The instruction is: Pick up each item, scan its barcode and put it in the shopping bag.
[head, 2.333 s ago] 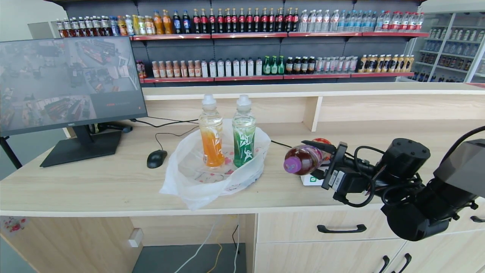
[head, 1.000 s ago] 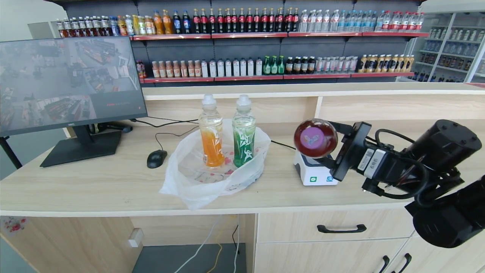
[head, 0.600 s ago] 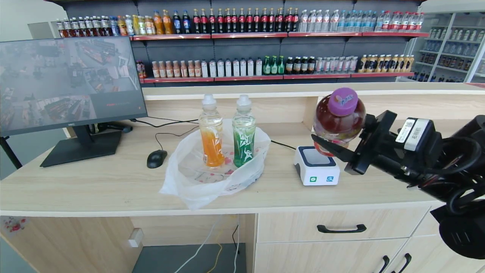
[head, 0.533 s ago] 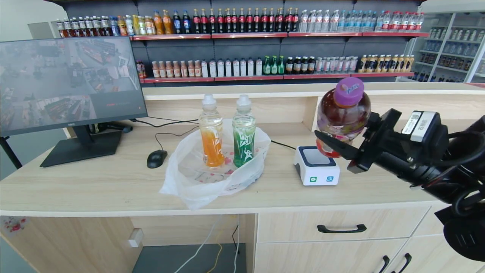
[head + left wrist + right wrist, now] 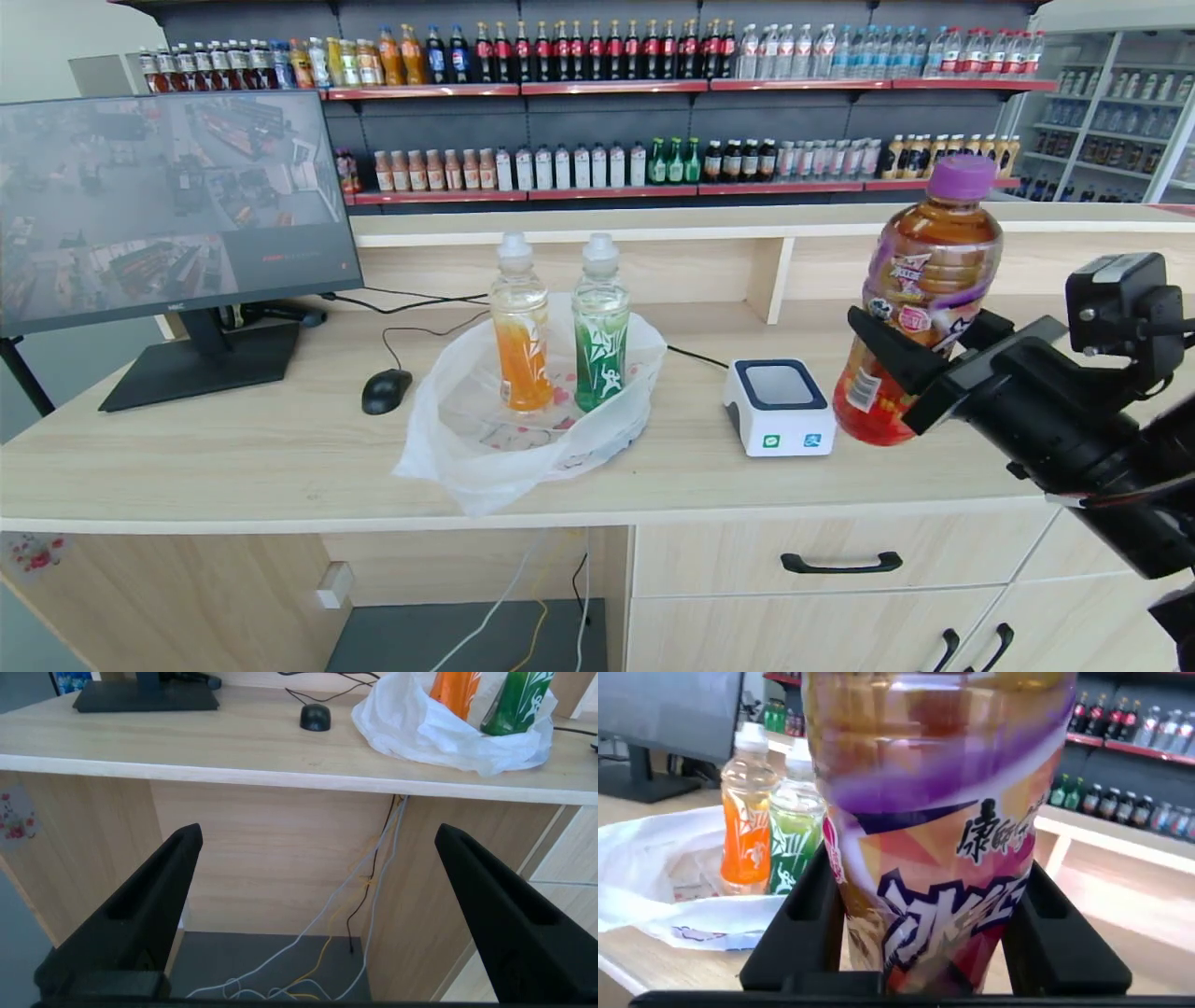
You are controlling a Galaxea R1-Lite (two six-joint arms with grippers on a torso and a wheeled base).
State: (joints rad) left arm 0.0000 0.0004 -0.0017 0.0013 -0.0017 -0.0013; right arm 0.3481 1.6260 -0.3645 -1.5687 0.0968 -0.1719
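My right gripper (image 5: 910, 359) is shut on a brown tea bottle (image 5: 920, 299) with a purple cap, held nearly upright above the counter just right of the white barcode scanner (image 5: 779, 406). In the right wrist view the tea bottle (image 5: 938, 831) sits between the black fingers (image 5: 805, 924). The white shopping bag (image 5: 527, 420) lies mid-counter with an orange bottle (image 5: 521, 327) and a green bottle (image 5: 600, 327) standing in it. My left gripper (image 5: 318, 915) hangs open below the counter's front edge, with nothing between its fingers.
A monitor (image 5: 168, 205) stands at the counter's left, with a black mouse (image 5: 386, 390) and cables beside it. A raised shelf (image 5: 766, 229) runs along the back of the counter. Drawers with black handles (image 5: 840, 563) are below. Bottle racks line the far wall.
My right gripper has lifted the tea bottle off the scanner, turned it from lying with its cap toward me to nearly upright, and carried it to the right. The left arm is unseen earlier.
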